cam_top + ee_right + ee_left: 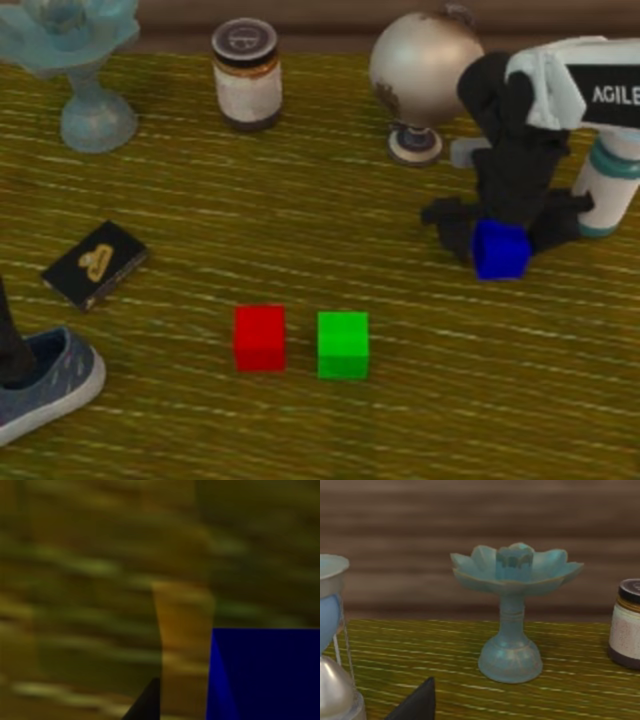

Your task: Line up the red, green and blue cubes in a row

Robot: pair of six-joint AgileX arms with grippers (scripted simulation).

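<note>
At the right of the frame our right gripper (500, 238) is open around the blue cube (500, 250), well apart from the red cube (260, 338) and green cube (343, 344) sitting near each other at lower centre, while we cannot tell our left gripper's state.

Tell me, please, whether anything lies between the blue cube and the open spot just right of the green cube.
Nothing visible does. The blue cube sits at the right gripper, and only bare mat separates it from the spot beside the green cube, which stands next to the red cube.
</note>
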